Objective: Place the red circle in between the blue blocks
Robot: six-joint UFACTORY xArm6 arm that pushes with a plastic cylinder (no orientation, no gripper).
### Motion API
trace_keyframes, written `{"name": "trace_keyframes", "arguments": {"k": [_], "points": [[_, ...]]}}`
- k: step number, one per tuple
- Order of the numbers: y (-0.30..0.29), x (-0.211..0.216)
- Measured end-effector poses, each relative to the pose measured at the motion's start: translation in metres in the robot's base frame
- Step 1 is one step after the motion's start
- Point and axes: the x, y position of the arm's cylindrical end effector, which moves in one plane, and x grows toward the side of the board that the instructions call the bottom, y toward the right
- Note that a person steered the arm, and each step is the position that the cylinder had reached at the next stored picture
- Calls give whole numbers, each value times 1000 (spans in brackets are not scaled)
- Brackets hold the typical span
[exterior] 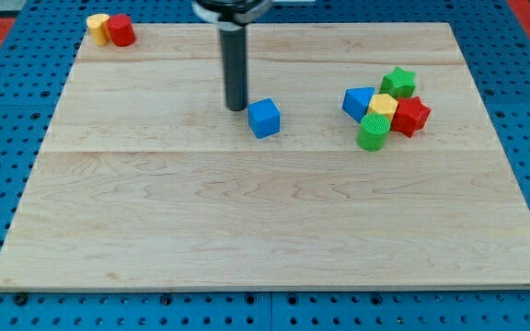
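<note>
My tip stands on the wooden board just to the view's left of the blue cube, a little above the board's middle; it is a bare rod with no jaws, so there is nothing to spread or press together. The red circle sits in the board's top-left corner, touching a yellow block on its left. Well apart, near the right edge, a blue block is clustered with a green star, a yellow block, a red star and a green block.
</note>
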Motion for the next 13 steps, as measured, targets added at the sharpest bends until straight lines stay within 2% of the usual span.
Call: {"name": "trace_keyframes", "arguments": {"k": [1,2,3,4,5,6,7,8,9,11,12,13], "points": [[46,28],[142,28],[111,28],[-7,8],[-77,-58],[-178,-93],[-237,-148],[-233,-167],[-161,-172],[-9,-130],[63,-102],[136,-48]]}}
